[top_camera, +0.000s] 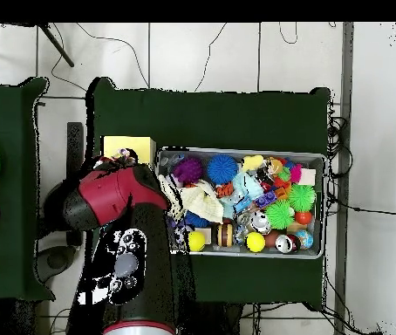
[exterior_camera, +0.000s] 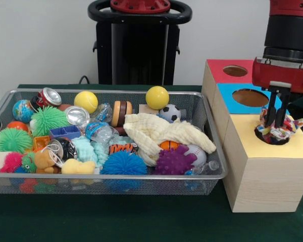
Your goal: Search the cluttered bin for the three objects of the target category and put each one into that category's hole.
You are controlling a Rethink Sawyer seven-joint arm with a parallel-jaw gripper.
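The wire mesh bin point(exterior_camera: 212, 169) holds several toys and shows in the overhead view point(top_camera: 313, 159) too. At the right stands the yellow-topped wooden cube point(exterior_camera: 288, 146), partly seen from above point(top_camera: 127, 146). A multicoloured printed fabric piece point(exterior_camera: 280, 128) lies bunched over the cube's round hole, which is partly hidden beneath it. My gripper point(exterior_camera: 276, 118) hangs down at a slant into this fabric with its fingers close together on it. From above the arm point(top_camera: 119, 196) covers the gripper and part of the hole. No other printed fabric pieces show in the bin.
A blue-topped cube point(exterior_camera: 250, 97) and a red-topped cube point(exterior_camera: 235, 70) stand behind the yellow one. A plain cream cloth point(exterior_camera: 161, 132) lies in the bin among balls, cans and spiky toys. The robot pedestal point(exterior_camera: 139, 45) is behind the bin.
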